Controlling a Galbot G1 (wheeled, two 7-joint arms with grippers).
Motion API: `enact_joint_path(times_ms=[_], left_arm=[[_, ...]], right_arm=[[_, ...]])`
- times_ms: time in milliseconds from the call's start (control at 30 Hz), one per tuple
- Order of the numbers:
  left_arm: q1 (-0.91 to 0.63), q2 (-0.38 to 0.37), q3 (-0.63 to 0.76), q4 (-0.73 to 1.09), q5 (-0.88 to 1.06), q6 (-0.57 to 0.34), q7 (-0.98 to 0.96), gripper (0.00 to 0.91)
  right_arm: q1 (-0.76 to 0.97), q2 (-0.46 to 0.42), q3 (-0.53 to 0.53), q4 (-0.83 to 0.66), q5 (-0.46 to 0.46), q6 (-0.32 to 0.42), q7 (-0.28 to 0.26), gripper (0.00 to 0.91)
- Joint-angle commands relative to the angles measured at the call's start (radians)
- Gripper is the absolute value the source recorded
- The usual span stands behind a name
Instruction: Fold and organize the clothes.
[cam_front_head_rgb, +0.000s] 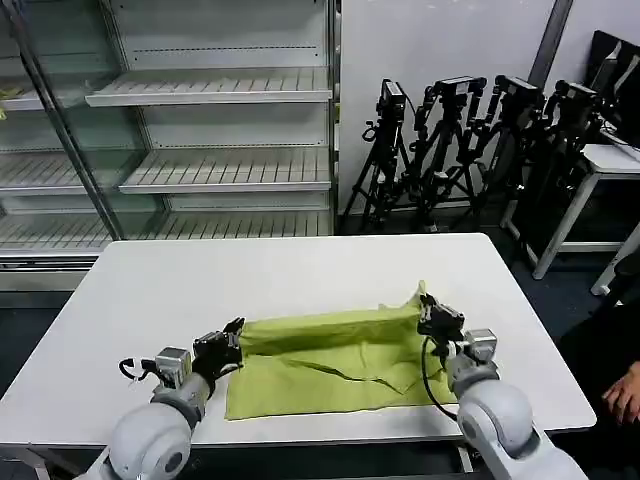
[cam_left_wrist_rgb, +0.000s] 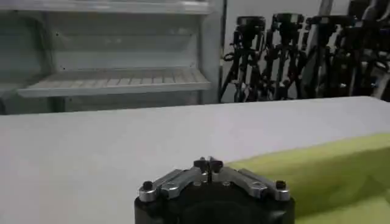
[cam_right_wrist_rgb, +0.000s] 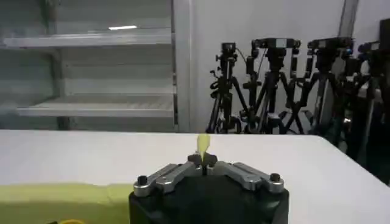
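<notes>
The lime-green T-shirt (cam_front_head_rgb: 335, 362), half folded on the near tabletop (cam_front_head_rgb: 200, 280), is pinched at its far corners by the closed left tool (cam_front_head_rgb: 232, 338) and right tool (cam_front_head_rgb: 430, 313), which should be moved evenly together.

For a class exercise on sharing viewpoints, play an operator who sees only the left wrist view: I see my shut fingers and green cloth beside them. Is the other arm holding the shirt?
Observer: Yes. In the right wrist view, the right gripper has its fingers shut on a small peak of the T-shirt.
Operator: Where on the shirt is my gripper?
Observer: The head view puts the left gripper at the shirt's far left corner.
Operator: How does the shirt lie overall?
Observer: It stretches between both grippers across the near half of the table, its far edge held up off the tabletop.
</notes>
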Motion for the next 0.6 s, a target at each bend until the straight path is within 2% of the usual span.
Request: enact_joint_path(times_ms=[33, 167, 200, 233, 267, 300, 467, 600], left_arm=[[0.154, 0.0, -0.012, -0.055, 0.13, 0.013, 0.034, 0.03], [0.162, -0.017, -0.004, -0.037, 0.163, 0.01, 0.043, 0.03], [0.16, -0.02, -0.004, -0.034, 0.166, 0.01, 0.043, 0.04], [0.156, -0.026, -0.003, -0.027, 0.169, 0.008, 0.048, 0.393], [0.155, -0.03, -0.004, -0.023, 0.17, 0.007, 0.048, 0.685], [0.154, -0.037, -0.005, -0.013, 0.174, 0.002, 0.047, 0.907], [0.18, -0.069, -0.03, -0.02, 0.185, -0.019, 0.043, 0.907], [0.217, -0.132, -0.07, -0.058, 0.153, -0.02, 0.011, 0.907]], right_arm=[[-0.23, 0.022, 0.086, 0.083, -0.076, 0.011, -0.015, 0.0], [-0.225, 0.042, 0.061, 0.059, -0.098, -0.01, -0.012, 0.0], [-0.223, 0.045, 0.055, 0.054, -0.108, -0.02, -0.009, 0.121], [-0.219, 0.051, 0.046, 0.045, -0.122, -0.041, -0.008, 0.907], [-0.217, 0.055, 0.041, 0.043, -0.125, -0.041, -0.008, 0.907], [-0.216, 0.06, 0.038, 0.038, -0.141, -0.037, -0.007, 0.907], [-0.242, 0.073, 0.054, 0.065, -0.15, -0.027, -0.006, 0.907], [-0.299, 0.083, 0.091, 0.12, -0.174, -0.014, -0.009, 0.907]])
